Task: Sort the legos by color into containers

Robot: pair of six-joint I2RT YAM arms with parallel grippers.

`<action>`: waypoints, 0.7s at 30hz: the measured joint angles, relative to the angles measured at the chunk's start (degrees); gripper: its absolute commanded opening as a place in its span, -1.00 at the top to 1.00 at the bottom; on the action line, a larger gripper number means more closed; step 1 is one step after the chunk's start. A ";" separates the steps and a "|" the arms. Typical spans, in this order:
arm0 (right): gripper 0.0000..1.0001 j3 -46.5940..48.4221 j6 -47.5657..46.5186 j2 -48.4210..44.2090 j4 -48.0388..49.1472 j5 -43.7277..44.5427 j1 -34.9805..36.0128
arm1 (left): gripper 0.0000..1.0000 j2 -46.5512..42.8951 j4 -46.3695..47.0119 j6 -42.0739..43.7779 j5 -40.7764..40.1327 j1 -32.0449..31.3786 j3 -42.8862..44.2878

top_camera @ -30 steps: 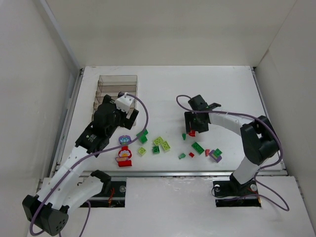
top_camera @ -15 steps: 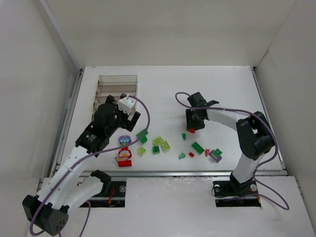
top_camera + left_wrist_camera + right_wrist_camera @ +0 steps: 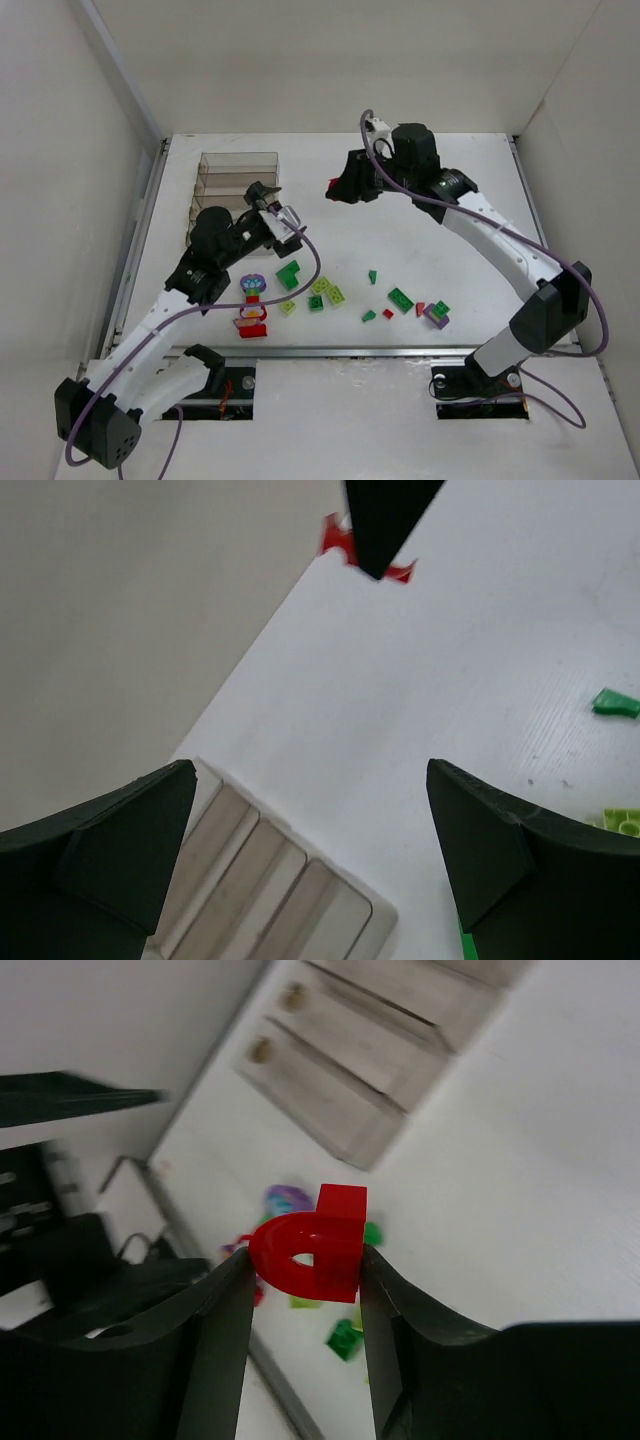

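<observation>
Walls of pale board boxed in the white table (image 3: 470, 180) on three sides. Both arms reached toward its far left part. The left arm lay across the left side of the table, its claw (image 3: 270, 212) spread wide and empty just beside the near right corner of the tray (image 3: 240, 157). That put it between the tray and the loose bricks. The tray, clear and brownish, stood at the far left, its narrow compartments side by side; something small sat in two of them, too blurred to name.

The right arm stretched in from the right. Its claw (image 3: 342, 190) hung off the table, right of the tray and not over it. It was pinching a red arch piece (image 3: 305, 1245) between both fingers.

Nearer the arms stood the flower-topped piece (image 3: 252, 310), on its red base. To its right lay a dark green brick (image 3: 288, 275) and some lime bricks (image 3: 327, 289). Further right, well apart from the tray, were a green brick (image 3: 400, 299), small red bits (image 3: 388, 313) and a purple brick (image 3: 435, 318).
</observation>
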 measured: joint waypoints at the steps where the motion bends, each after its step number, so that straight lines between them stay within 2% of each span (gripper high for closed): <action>1: 0.94 0.90 0.15 -0.70 1.81 -2.38 1.14 | -0.98 1.29 1.77 0.17 1.95 0.00 0.39; 4: 0.94 1.95 1.07 -1.36 6.43 -8.24 4.44 | -0.98 6.16 5.20 0.17 7.21 0.00 2.60; 10: 0.94 1.92 1.95 0.37 8.00 -14.01 7.26 | -0.98 11.23 8.41 0.15 13.33 -0.09 5.22; 13: 0.94 1.90 2.27 1.11 7.98 -14.86 7.26 | -0.75 11.21 9.14 0.22 15.04 -0.46 5.42; 14: 0.94 1.90 2.34 1.25 8.00 -15.04 7.26 | -0.58 11.23 9.14 0.33 15.43 -0.59 5.55; 18: 0.94 1.90 2.56 1.36 8.00 -15.69 7.26 | -0.22 10.91 8.33 1.05 17.07 -1.20 5.75; 19: 0.94 1.90 2.56 1.38 8.02 -15.96 7.26 | 0.00 10.80 7.91 1.22 17.42 -1.27 5.79; 21: 0.94 1.90 2.71 1.44 7.82 -16.81 7.26 | 0.11 10.58 7.32 1.88 17.55 -1.27 5.92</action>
